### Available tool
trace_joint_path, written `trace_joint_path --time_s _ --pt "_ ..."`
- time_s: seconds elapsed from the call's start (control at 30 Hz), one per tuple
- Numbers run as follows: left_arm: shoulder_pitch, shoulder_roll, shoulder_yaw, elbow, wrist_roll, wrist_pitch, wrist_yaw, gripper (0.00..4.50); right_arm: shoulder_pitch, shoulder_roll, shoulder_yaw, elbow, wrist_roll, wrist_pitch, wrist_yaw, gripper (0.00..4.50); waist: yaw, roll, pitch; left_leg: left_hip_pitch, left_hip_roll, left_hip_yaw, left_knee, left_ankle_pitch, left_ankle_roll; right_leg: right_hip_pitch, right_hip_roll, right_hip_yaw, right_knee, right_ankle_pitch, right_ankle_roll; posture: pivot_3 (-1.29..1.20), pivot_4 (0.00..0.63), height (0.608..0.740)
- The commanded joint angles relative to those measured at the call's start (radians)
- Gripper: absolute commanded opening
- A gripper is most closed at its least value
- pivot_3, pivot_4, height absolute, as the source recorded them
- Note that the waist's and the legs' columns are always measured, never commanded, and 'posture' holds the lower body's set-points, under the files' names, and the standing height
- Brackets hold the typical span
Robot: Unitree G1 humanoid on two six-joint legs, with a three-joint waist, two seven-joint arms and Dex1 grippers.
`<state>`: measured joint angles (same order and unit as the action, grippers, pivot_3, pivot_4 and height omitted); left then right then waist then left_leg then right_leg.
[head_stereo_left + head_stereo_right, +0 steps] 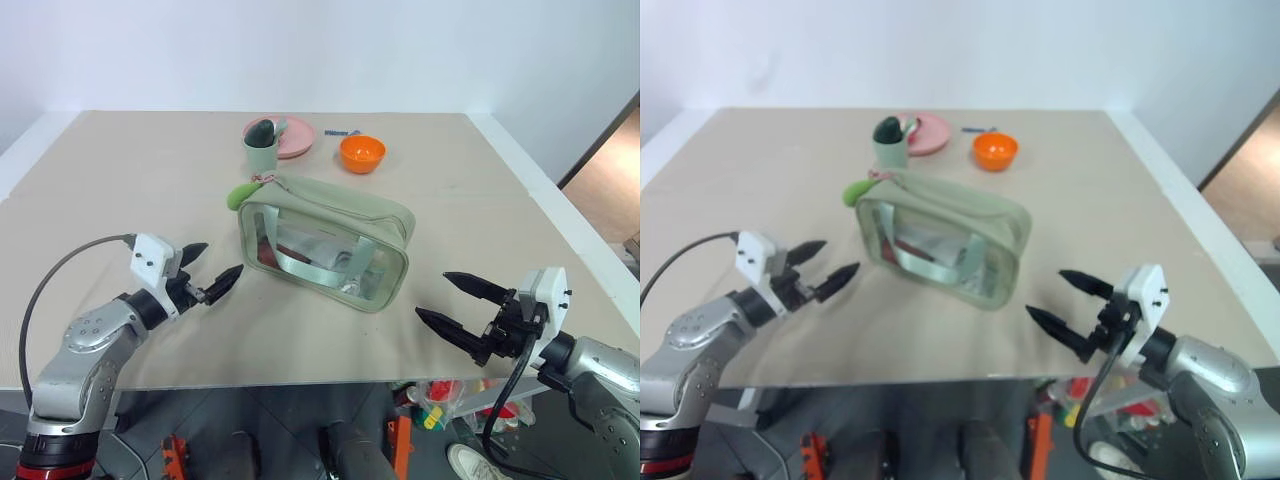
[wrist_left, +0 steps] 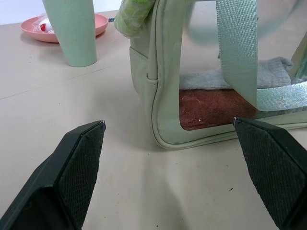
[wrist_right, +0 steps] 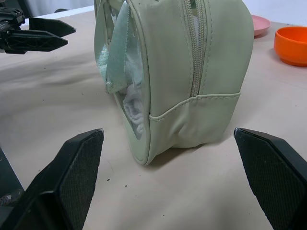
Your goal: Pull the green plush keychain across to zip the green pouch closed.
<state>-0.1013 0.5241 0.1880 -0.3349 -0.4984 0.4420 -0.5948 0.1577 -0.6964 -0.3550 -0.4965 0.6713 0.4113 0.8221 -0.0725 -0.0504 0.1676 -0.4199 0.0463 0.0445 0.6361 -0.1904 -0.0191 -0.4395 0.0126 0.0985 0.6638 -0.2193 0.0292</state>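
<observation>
At lower left of the head view, the left gripper (image 1: 207, 272) stands with jaws spread wide and empty, fingers pointing toward the near left end of the green pouch (image 1: 330, 235), short of touching it. At lower right, the right gripper (image 1: 462, 308) is likewise fully spread and holds nothing, set just off the pouch's right end.

Between them, at centre frame, the pouch sits upright on the table (image 1: 120, 190), its clear panel and straps facing the camera. The green plush keychain (image 1: 241, 193) hangs at the pouch's upper left corner, at the far end of the zipper from the right gripper. The right wrist view shows the zipper track running over the pouch's end.

Behind the pouch, toward the top of the frame, stand a pale green cup (image 1: 262, 152), a pink plate (image 1: 298, 139) and an orange bowl (image 1: 362, 153), all apart from it.

Judgement: the approach step is in hand; no contact is made. The next move calls for the left gripper to rise to the keychain and close on it, while the right steadies the pouch's opposite end against the pull.
</observation>
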Motion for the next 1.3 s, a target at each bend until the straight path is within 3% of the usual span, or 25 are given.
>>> trace_joint_path --time_s 0.03,0.4,0.67,0.83,1.07,1.3 --pt "-0.001 0.013 0.036 -0.041 -0.011 -0.009 0.005 4.42 -0.022 -0.009 -0.003 -0.014 -0.014 -0.023 -0.003 4.5 0.0 0.0 0.0 0.0 0.0 0.0 0.0 0.0 0.0 0.0 0.0 0.0 0.0 0.0 0.0 0.0 0.15 0.74" --pt "-0.005 0.04 0.055 -0.088 -0.108 0.022 -0.056 4.42 -0.07 0.005 0.007 0.001 -0.043 -0.036 -0.019 4.5 0.0 0.0 0.0 0.0 0.0 0.0 0.0 0.0 0.0 0.0 0.0 0.0 0.0 0.0 0.0 0.0 0.15 0.74" --pt "-0.089 0.217 0.01 -0.231 -0.349 0.226 -0.219 4.42 -0.247 -0.046 0.036 -0.019 -0.042 0.035 -0.063 4.5 -0.001 0.0 0.001 0.0 0.0 -0.001 0.001 0.0 0.0 0.0 0.0 0.0 0.0 0.0 0.0 0.0 0.15 0.74" --pt "-0.191 0.197 -0.054 -0.256 -0.392 0.283 -0.178 4.42 -0.367 -0.013 0.134 -0.048 -0.008 0.113 -0.111 4.5 -0.001 0.0 0.001 0.0 -0.001 -0.002 0.001 0.0 0.0 0.001 0.001 -0.001 0.0 0.0 0.0 0.0 0.15 0.74" --pt "-0.182 0.193 -0.064 -0.267 -0.389 0.293 -0.15 4.42 -0.425 0.028 0.197 -0.057 0.004 0.169 -0.161 4.5 -0.001 0.0 0.001 -0.002 0.0 -0.004 -0.001 -0.001 0.0 -0.001 0.001 -0.002 0.0 -0.003 0.001 0.0 0.15 0.74" --pt "-0.183 0.191 -0.065 -0.271 -0.384 0.292 -0.133 4.5 -0.438 0.036 0.208 -0.046 0.009 0.183 -0.156 2.28 0.001 0.0 0.001 -0.002 -0.001 -0.005 0.0 -0.001 0.0 0.0 0.001 -0.003 0.0 -0.002 0.001 0.0 0.15 0.74"
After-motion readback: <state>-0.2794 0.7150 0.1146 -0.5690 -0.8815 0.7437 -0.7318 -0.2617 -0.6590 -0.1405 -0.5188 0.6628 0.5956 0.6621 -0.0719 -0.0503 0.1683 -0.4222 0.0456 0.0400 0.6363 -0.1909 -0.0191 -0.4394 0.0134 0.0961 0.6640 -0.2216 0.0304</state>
